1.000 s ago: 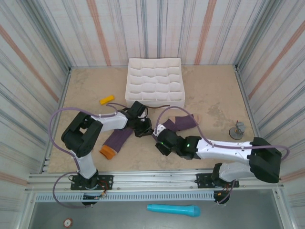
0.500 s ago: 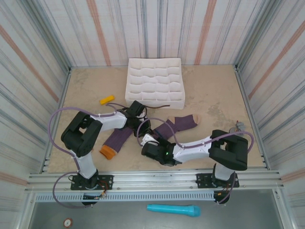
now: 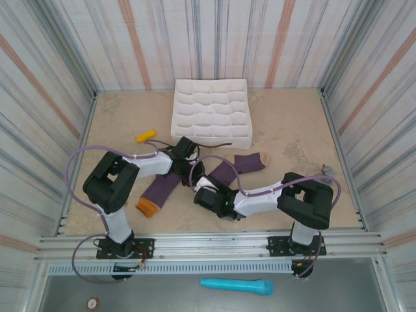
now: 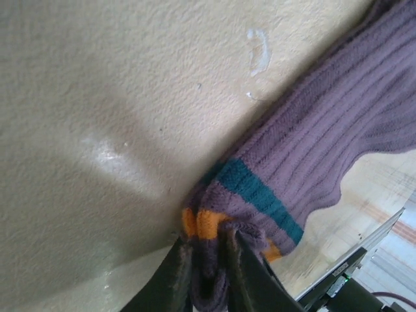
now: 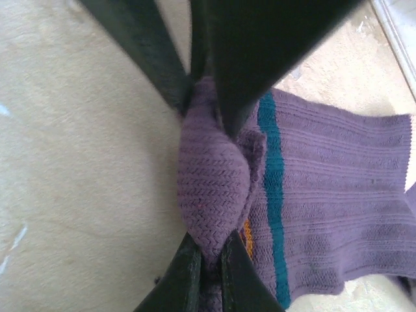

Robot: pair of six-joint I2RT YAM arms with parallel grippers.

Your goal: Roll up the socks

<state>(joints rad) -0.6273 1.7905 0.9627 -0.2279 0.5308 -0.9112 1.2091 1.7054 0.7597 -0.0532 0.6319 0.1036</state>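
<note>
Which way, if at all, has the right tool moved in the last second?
Yes. The right tool has moved down, toward the tabletop, shut on the sock.

The jaws of the left gripper [image 4: 207, 253] pinched the bunched, orange-banded cuff of a purple sock [image 4: 325, 143] on the beige tabletop [image 4: 97, 97].

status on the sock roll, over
left hand and right hand both pinching the bunched end of one sock. rest of it flat, not rolled. second sock lies aside, nothing in the way.
</note>
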